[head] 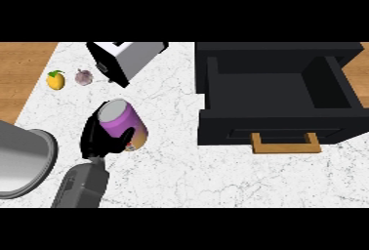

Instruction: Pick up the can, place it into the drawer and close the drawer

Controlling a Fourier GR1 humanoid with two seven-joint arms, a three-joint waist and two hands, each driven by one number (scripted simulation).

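**Can held in the hand over the table, drawer standing open**

The can [124, 122], purple with a grey top and an orange-brown band at its lower end, sat in the grasp of a black hand [101, 139] at the left-centre of the white marbled table [216, 180]. The fingers were curled round the can's left side and the thumb lay across its front, so the hand was closed on the can. The can was tilted, its grey top pointing up and to the left. A grey forearm [81, 185] ran from the hand down to the view's lower edge. Only this one hand showed, and the view alone did not make plain which arm it belonged to; by its place at the left of the view it read as the left hand.

To the right stood the black drawer [277, 105], pulled open, with its dark inside showing and a wooden handle [285, 144] on its front face. The can was well apart from the drawer, to its left.

At the far side of the table lay a grey and white toaster [130, 58] with black ends. Left of it sat a small yellow fruit [56, 79] and a small purplish bulb [84, 77], near each other. A large grey curved object [22, 158] filled the lower left corner.
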